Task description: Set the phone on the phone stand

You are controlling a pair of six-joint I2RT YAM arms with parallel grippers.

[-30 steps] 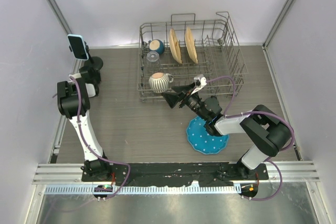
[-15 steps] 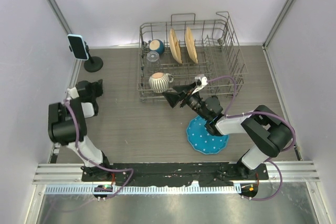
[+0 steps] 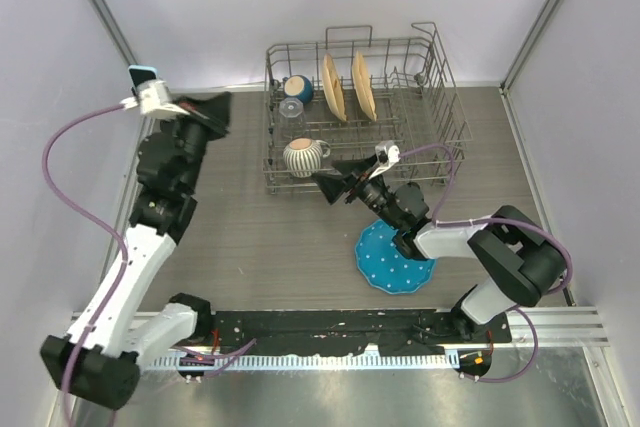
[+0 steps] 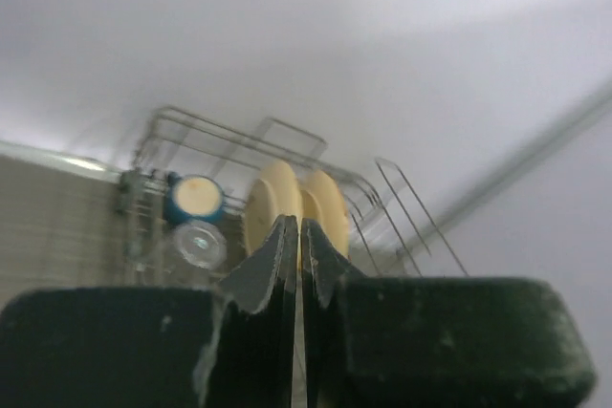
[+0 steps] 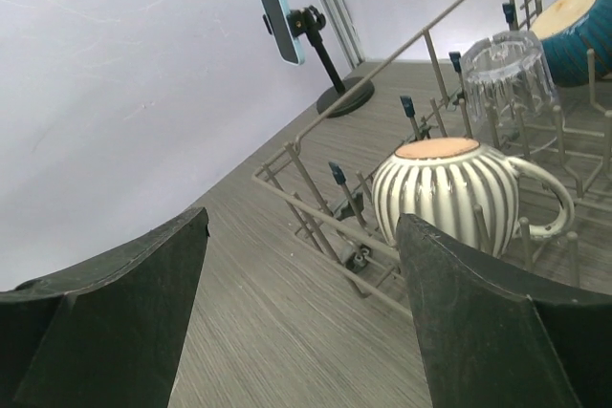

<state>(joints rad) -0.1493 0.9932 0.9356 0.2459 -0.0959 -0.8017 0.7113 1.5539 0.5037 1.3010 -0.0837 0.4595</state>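
The phone (image 5: 278, 16), light blue with a dark face, sits clamped upright on the black phone stand (image 5: 330, 74) at the far left by the wall. From above only the phone's top edge (image 3: 142, 73) shows; my left arm hides the stand. My left gripper (image 3: 215, 112) hovers just right of the stand and points toward the rack. Its jaws are shut to a hairline slit with nothing between them (image 4: 299, 236). My right gripper (image 3: 338, 179) stands open and empty before the rack's front edge, near the striped mug (image 5: 445, 193).
A wire dish rack (image 3: 450, 127) holds the striped mug (image 3: 303, 156), two tan plates (image 3: 345, 87), a blue bowl (image 3: 298, 89) and a clear glass (image 3: 290, 108). A blue dotted plate (image 3: 385, 259) lies under the right arm. Walls close in on the left and back.
My left arm has swung up from low beside the left wall, and its gripper now hovers beside the stand and covers it from above. The right arm has barely moved.
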